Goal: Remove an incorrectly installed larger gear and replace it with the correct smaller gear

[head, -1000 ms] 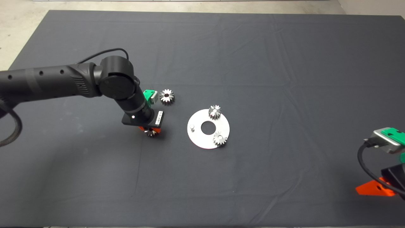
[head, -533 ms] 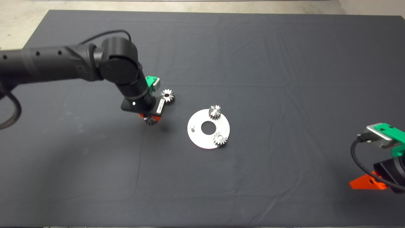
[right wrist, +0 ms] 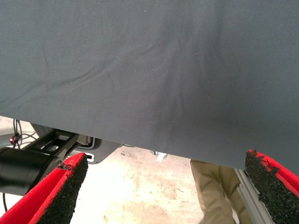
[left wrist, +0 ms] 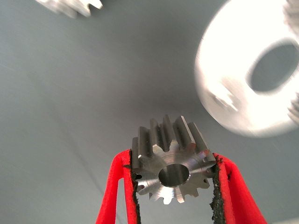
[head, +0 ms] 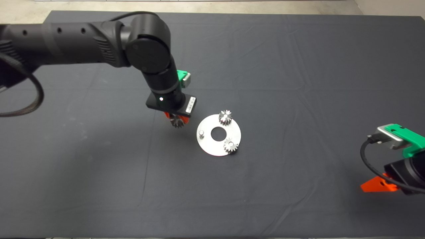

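Observation:
My left gripper (head: 177, 122) is shut on the smaller gear (head: 177, 123), a shiny steel spur gear with a round bore, and holds it above the mat just left of the round steel plate (head: 232, 131). In the left wrist view the smaller gear (left wrist: 170, 165) sits between the red fingers (left wrist: 117, 191). The plate carries two small steel gears (head: 225, 117) (head: 230, 145) and one bare peg (head: 201, 133). The larger gear is hidden behind the left arm in the head view; its teeth show partly in the left wrist view (left wrist: 70, 5), lying on the mat. My right gripper (head: 378, 186) waits open at the lower right.
The dark mat (head: 298, 83) covers the table. The plate has a round centre hole (head: 218, 133). The right wrist view shows the mat's edge (right wrist: 154, 140), bare floor beyond it and a person's leg (right wrist: 210, 186) in khaki trousers.
My left gripper has lifted the smaller gear and carried it right towards the plate, passing in front of the larger gear. The right gripper has shifted slightly left.

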